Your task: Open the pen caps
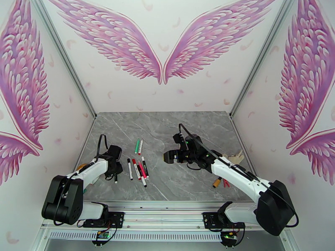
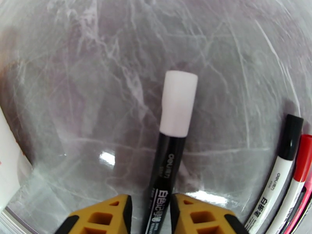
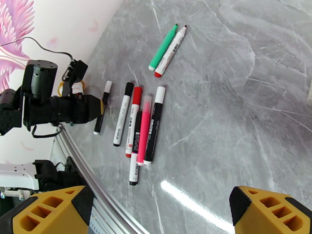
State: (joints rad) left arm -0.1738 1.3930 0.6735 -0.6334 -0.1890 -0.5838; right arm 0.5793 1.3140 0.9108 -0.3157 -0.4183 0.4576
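Only the green pen and the white pen beside it look opened yet, as far as I can judge: each other one I can make out has a cap on its end, so most of the work is left. The left tool is around the barrel, not yet closed on it, of a black pen at the left side of the bench, its white cap pointing away from the fingers and on the pen. The right tool hangs released above the bench, gripping nothing, well apart from that cap. Five pens lie side by side just beside the one between the left fingers; a green pen and a white pen lie together farther back. All lie loose on the bench, not in any box or tray.
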